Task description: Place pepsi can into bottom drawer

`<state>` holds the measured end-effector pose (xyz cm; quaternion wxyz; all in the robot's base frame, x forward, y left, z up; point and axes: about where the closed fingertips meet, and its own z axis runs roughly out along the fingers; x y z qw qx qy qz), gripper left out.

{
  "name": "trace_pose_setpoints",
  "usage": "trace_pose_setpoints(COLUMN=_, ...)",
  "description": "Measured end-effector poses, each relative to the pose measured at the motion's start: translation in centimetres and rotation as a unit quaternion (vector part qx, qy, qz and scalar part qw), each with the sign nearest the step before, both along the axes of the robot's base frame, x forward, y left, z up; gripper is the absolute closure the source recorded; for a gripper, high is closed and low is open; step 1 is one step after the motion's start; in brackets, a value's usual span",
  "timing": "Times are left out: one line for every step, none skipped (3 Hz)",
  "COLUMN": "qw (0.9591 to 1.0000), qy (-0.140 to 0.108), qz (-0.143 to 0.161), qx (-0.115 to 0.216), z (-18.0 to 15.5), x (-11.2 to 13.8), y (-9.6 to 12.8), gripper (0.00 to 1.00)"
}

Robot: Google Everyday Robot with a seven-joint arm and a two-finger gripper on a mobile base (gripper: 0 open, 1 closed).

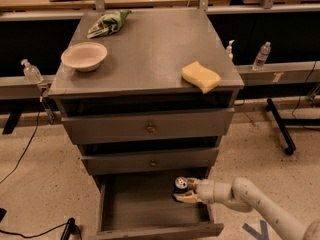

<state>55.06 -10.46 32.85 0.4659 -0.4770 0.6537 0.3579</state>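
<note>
The bottom drawer (160,230) of the grey cabinet is pulled open and its tray shows dark and shallow. My gripper (184,193) reaches in from the lower right on a white arm, over the right part of the tray. It is shut on the pepsi can (180,183), a small dark can whose silver top faces up. The can stands upright between the tan fingers (188,199), just below the middle drawer's front. I cannot tell whether the can touches the drawer floor.
The two upper drawers (150,127) with round knobs are closed. On the cabinet top are a pale bowl (83,55), a green bag (108,23) and a yellow sponge (200,76). Bottles (262,55) stand on the ledges behind. A cable lies on the floor at left.
</note>
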Motion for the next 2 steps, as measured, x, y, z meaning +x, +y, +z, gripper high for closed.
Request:
trace_pose_setpoints(qw=0.9992, qy=-0.012, qz=0.036, qx=-0.011, z=-3.9, x=2.7, y=4.3, gripper=1.0)
trace_pose_setpoints(qw=0.9967, qy=-0.03, qz=0.075, qx=-0.01, z=-6.4, x=3.6, y=5.8, gripper=1.0)
